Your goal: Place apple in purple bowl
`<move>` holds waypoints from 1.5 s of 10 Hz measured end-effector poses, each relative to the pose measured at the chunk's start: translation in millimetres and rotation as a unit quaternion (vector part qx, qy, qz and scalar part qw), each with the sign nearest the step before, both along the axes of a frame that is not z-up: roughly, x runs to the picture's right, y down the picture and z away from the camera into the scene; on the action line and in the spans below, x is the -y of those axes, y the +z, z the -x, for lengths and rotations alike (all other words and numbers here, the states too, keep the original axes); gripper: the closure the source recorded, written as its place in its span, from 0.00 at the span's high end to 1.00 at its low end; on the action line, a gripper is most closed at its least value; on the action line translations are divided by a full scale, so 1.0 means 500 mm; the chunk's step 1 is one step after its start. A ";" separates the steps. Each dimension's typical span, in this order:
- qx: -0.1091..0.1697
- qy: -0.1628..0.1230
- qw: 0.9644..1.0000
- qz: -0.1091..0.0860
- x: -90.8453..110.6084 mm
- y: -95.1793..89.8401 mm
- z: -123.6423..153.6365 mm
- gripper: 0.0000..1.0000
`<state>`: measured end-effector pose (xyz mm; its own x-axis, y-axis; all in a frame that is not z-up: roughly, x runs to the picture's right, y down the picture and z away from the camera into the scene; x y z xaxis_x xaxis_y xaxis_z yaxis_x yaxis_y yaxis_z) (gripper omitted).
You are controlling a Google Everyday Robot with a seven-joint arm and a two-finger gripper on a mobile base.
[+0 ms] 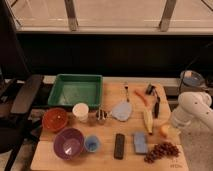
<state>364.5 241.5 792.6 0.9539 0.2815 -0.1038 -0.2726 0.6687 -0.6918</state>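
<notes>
I see gripper (173, 125) low at right edge of table (105, 159), just beside apple (164, 131); grip state: cannot tell; purple bowl (68, 145) front-left, well apart

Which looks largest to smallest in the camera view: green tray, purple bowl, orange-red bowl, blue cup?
green tray
purple bowl
orange-red bowl, only slightly smaller
blue cup
The purple bowl sits nearer, so that pair is unsure. The gripper is beside the apple at the right edge of the table.

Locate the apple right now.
Camera view: the apple sits near the right edge of the table, right of the banana and above the grapes; the tool is just to its right.
</notes>
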 end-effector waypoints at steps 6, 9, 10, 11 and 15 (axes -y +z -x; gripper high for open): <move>0.038 -0.044 0.995 -0.076 0.147 -0.116 0.172 0.00; 0.088 -0.070 0.990 -0.085 0.162 -0.116 0.326 0.00; 0.103 -0.076 0.988 -0.087 0.164 -0.118 0.367 0.00; 0.123 -0.084 0.985 -0.088 0.166 -0.122 0.421 0.00; 0.140 -0.092 0.982 -0.088 0.169 -0.127 0.467 0.00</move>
